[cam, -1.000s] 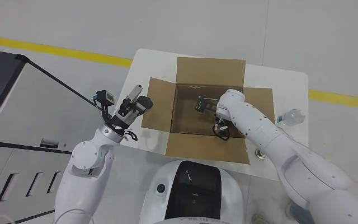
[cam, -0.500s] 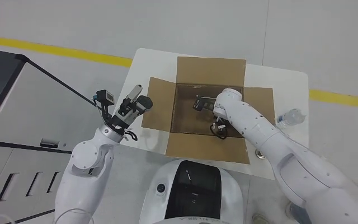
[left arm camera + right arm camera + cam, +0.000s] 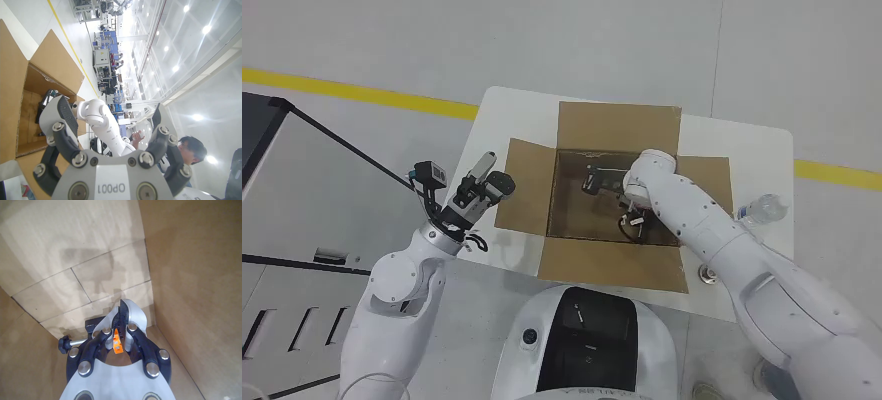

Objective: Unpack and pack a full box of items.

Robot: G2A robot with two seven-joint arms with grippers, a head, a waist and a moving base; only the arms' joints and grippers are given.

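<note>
An open cardboard box [image 3: 619, 125] stands mid-table with its flaps spread out. My right gripper [image 3: 594, 183] is down inside it, close to the floor of the box [image 3: 105, 268]. In the right wrist view my right gripper [image 3: 121, 311] is shut on a thin orange piece [image 3: 117, 341] of a black clamp [image 3: 90, 324] with a silver screw and a black knob [image 3: 63, 345]. My left gripper [image 3: 487, 175] hangs open with nothing in it above the table's left edge, beside the left flap. In its own view the left gripper [image 3: 111, 113] points past the box [image 3: 15, 75].
A clear plastic bottle [image 3: 762, 210] lies at the table's right edge. A small round object [image 3: 707, 272] sits on the table by the box's near right corner. The box walls [image 3: 189, 275] stand close around my right gripper.
My right arm has shifted slightly left and toward the far wall inside the box. The left arm has kept still.
</note>
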